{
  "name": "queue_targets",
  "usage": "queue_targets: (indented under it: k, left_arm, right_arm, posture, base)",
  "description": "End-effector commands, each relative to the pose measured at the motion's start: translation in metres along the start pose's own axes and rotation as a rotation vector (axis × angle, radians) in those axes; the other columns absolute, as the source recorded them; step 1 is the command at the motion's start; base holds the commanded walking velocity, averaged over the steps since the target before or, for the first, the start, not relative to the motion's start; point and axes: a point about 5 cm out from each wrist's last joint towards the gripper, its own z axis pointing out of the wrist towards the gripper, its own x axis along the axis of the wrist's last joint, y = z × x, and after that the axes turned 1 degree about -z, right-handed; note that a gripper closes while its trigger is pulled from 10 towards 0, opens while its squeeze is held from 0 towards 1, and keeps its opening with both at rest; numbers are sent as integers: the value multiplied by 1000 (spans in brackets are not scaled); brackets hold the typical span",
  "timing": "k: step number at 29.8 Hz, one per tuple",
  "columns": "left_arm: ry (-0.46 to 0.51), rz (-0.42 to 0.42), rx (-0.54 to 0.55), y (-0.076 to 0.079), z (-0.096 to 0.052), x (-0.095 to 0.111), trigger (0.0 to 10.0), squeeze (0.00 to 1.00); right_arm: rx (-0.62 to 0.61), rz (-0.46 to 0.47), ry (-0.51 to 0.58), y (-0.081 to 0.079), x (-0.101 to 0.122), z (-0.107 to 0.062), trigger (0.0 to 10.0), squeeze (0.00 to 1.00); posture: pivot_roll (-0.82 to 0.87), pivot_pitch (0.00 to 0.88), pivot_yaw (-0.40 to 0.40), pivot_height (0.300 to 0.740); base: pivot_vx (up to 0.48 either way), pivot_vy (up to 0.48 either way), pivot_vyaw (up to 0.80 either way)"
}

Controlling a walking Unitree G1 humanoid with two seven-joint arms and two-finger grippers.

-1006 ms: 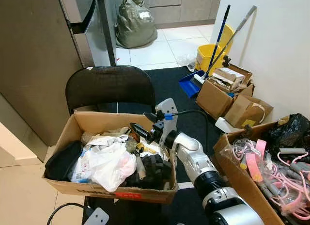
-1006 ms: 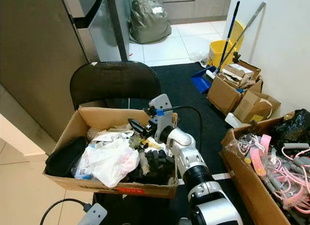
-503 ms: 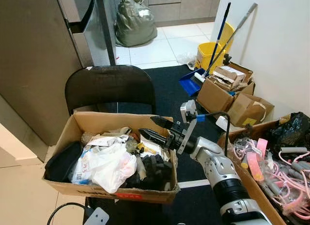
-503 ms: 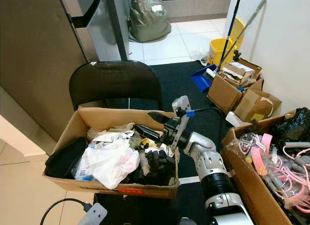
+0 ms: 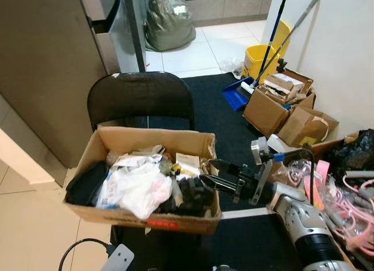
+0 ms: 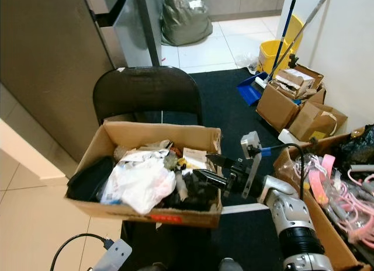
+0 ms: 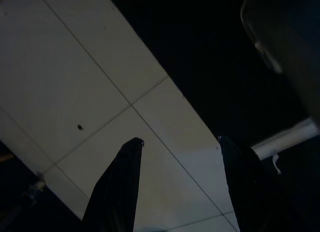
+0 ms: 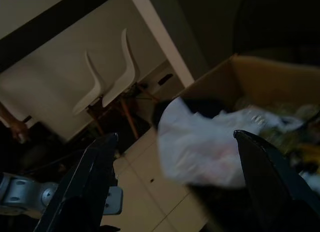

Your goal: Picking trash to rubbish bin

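A cardboard box (image 5: 149, 136) of trash rests on a black chair (image 5: 140, 98). Inside lie a white plastic bag (image 5: 137, 186), a black cloth at the left (image 5: 85, 183), dark scraps (image 5: 187, 196) and a small paper packet (image 5: 188, 162). My right gripper (image 5: 205, 170) hovers at the box's right rim, open, with nothing between its fingers, pointing left over the dark scraps. In the right wrist view the right gripper (image 8: 175, 136) frames the white bag (image 8: 200, 147). My left gripper (image 7: 180, 142) hangs open above pale floor tiles.
An open box of pink cables (image 5: 350, 201) stands close on the right. Further right at the back are cardboard boxes (image 5: 274, 104), a blue dustpan (image 5: 234, 96) and a yellow mop bucket (image 5: 260, 55). A tall cabinet (image 5: 47, 66) bounds the left; a grey-green sack (image 5: 169, 25) sits behind.
My right gripper has pulled back from over the middle of the box to its right rim, still open and empty. The head view has shifted a little.
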Motion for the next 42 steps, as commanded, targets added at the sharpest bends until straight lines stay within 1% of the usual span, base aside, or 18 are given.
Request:
queue_targets:
  k: [1, 4, 8, 12, 13, 18, 20, 21, 22, 24, 25, 28, 29, 32, 33, 37, 41, 42]
  left_arm:
    - [-42, 17, -6, 1, -1, -13, 10000, 0]
    - [-42, 22, -6, 1, -1, -13, 10000, 0]
    - [-39, 29, -10, 2, -1, -11, 10000, 0]
    - [-37, 29, -12, 3, -1, -11, 10000, 0]
    - [-37, 29, -12, 3, -1, -11, 10000, 0]
    - [-38, 26, -13, 3, -1, -11, 10000, 0]
    - [-39, 26, -14, 4, -1, -11, 10000, 0]
    - [-41, 24, -15, 4, -1, -12, 10000, 0]
    - [-42, 24, -16, 5, -1, -12, 10000, 0]
    - [-42, 24, -16, 5, -1, -12, 10000, 0]
    - [-43, 23, -17, 5, -1, -13, 10000, 0]
    - [-43, 22, -18, 6, -1, -13, 10000, 0]
    - [-43, 22, -18, 6, -1, -13, 10000, 0]
    - [-41, 23, -19, 6, -1, -12, 10000, 0]
    - [-41, 23, -19, 6, -1, -12, 10000, 0]
    - [-38, 26, -19, 5, -1, -11, 10000, 0]
    - [-38, 31, -17, 4, -1, -11, 10000, 0]
    - [-38, 31, -17, 4, -1, -11, 10000, 0]
  right_arm:
    - [-5, 45, -7, -2, -7, -9, 10000, 0]
    - [-29, 56, -25, -1, -11, -15, 10000, 0]
    - [-119, 78, -125, 7, -30, -26, 10000, 0]
    - [-278, 103, -221, 19, -50, -39, 10000, 0]
    - [-278, 103, -221, 19, -50, -39, 10000, 0]
    - [-624, 178, -339, 34, -85, -65, 10000, 0]
    - [-666, 189, -355, 35, -90, -69, 10000, 0]
    - [-787, 225, -403, 33, -106, -80, 10000, 0]
    - [-840, 239, -425, 32, -114, -85, 10000, 0]
    - [-873, 247, -439, 31, -118, -88, 10000, 0]
    - [-980, 278, -504, 25, -133, -100, 10000, 0]
    - [-1070, 338, -577, 13, -156, -111, 10000, 0]
    - [-1070, 338, -577, 13, -156, -111, 10000, 0]
    - [-1126, 388, -656, -5, -180, -119, 10000, 0]
    - [-1126, 388, -656, -5, -180, -119, 10000, 0]
    - [-1148, 412, -765, -26, -204, -121, 10000, 0]
    - [-1125, 373, -883, -39, -217, -124, 10000, 0]
    - [-1125, 373, -883, -39, -217, -124, 10000, 0]
  posture:
    - [1, 70, 76, 740]
    - [1, 70, 76, 740]
    - [-8, 67, 78, 740]
    - [-11, 68, 75, 740]
    - [-11, 68, 75, 740]
    - [-9, 71, 73, 740]
    - [-9, 71, 73, 740]
    - [-7, 76, 73, 740]
    - [-7, 76, 73, 740]
    - [-7, 76, 73, 740]
    - [-7, 76, 73, 740]
    - [-7, 76, 73, 740]
    - [-7, 76, 73, 740]
    - [-7, 76, 73, 740]
    - [-7, 76, 73, 740]
    - [-3, 80, 76, 740]
    - [-4, 79, 82, 740]
    - [-4, 79, 82, 740]
  base:
    - [-401, 0, 0]
    - [-394, 0, 0]
    - [-394, 0, 0]
    - [-386, 0, 0]
    - [-386, 0, 0]
    - [-385, 0, 0]
    - [-386, 0, 0]
    - [-386, 0, 0]
    - [-379, 0, 0]
    - [-379, 0, 0]
    - [-382, 0, 0]
    - [-381, 0, 0]
    - [-379, 0, 0]
    - [-377, 0, 0]
    - [-375, 0, 0]
    - [-369, 0, 0]
    - [-366, 0, 0]
    - [-364, 0, 0]
